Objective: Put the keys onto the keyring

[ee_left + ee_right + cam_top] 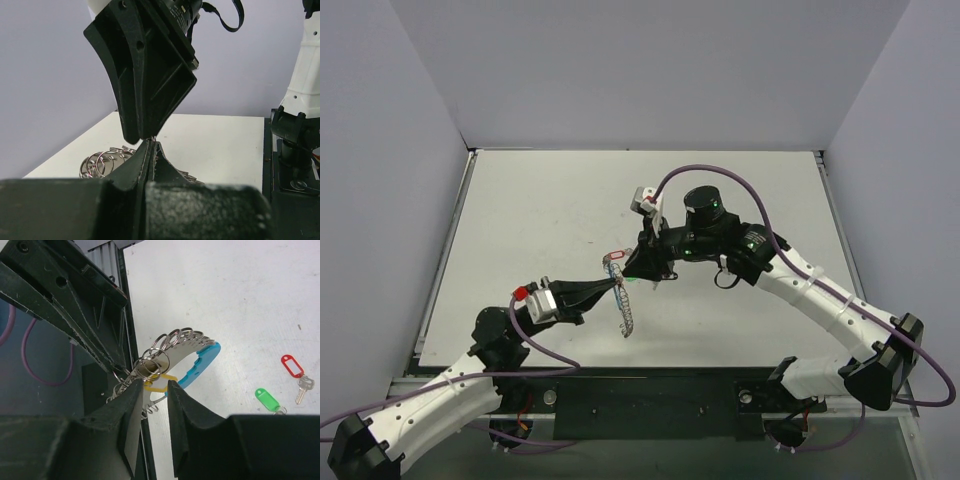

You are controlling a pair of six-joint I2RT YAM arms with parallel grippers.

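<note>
The keyring (625, 312), a coil of silver wire loops (172, 340) with a blue plastic segment (206, 357), hangs above the table's middle. My left gripper (616, 288) is shut on its wire, which shows as a thin strand at the tips (152, 142). My right gripper (642, 267) meets it from the right. Its jaws stand narrowly apart with the yellow-tagged key (159, 382) spanning the gap at the tips (156, 385), right against the loops. The red-tagged key (294, 369) and the green-tagged key (267, 399) lie on the table. The black-tagged key is out of view.
The table's white top (540, 220) ends at a dark front edge rail (650, 385) well in front of the grippers. Grey walls close in the back and sides. The right gripper's black finger (150, 75) fills the left wrist view, with coil loops (102, 162) behind.
</note>
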